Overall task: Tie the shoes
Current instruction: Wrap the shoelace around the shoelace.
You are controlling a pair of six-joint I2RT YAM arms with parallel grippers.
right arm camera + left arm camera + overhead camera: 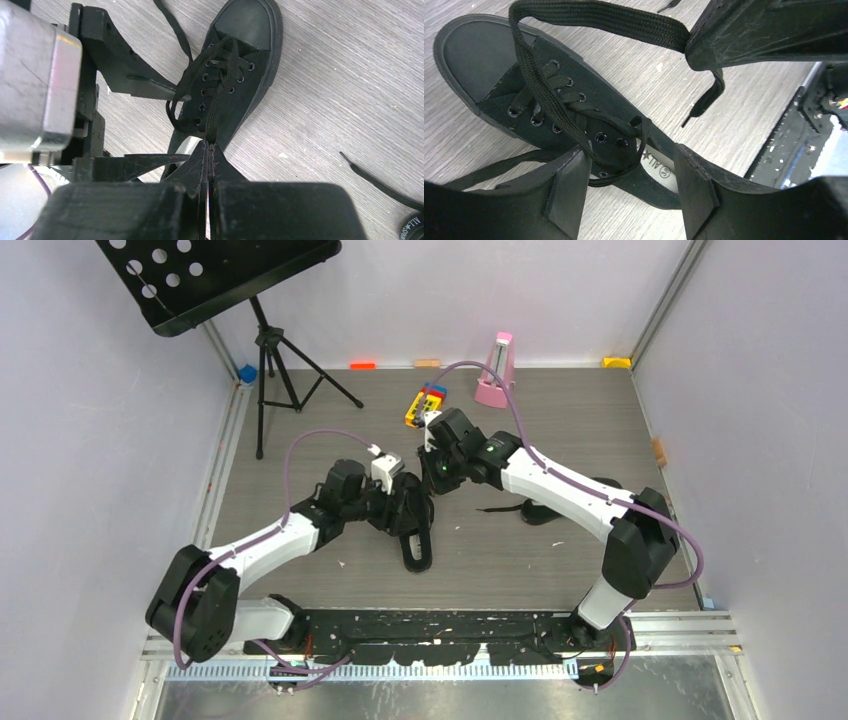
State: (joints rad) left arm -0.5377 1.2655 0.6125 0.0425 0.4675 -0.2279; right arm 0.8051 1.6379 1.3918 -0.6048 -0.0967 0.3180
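bench (500, 570): grey wood-grain top, both arms reach in over the middle
music stand (215, 275): black, on a tripod, back left corner
first shoe (484, 65): black low-top sneaker, flat on its sole at bench centre, under both grippers; toe cap points away from the right wrist camera; laced through the eyelets, not tied
second shoe (545, 512): black, right of the first and well apart from it, mostly hidden under the right arm; its loose lace (370, 177) lies flat on the bench
left gripper (630, 165): fingers apart, hanging over the laces at the middle of the first shoe; a slack lace loop lies between them, not pinched
right gripper (210, 150): fingers pressed together, clamped on a lace of the first shoe, above the shoe
metronome (494, 372): pink, upright, back centre by the wall
toy block (424, 405): yellow, blue and red, just left of the metronome
lace (599, 15): flat black strand, rises from the ankle-end eyelets to the right gripper; free end (685, 121) dangles past it
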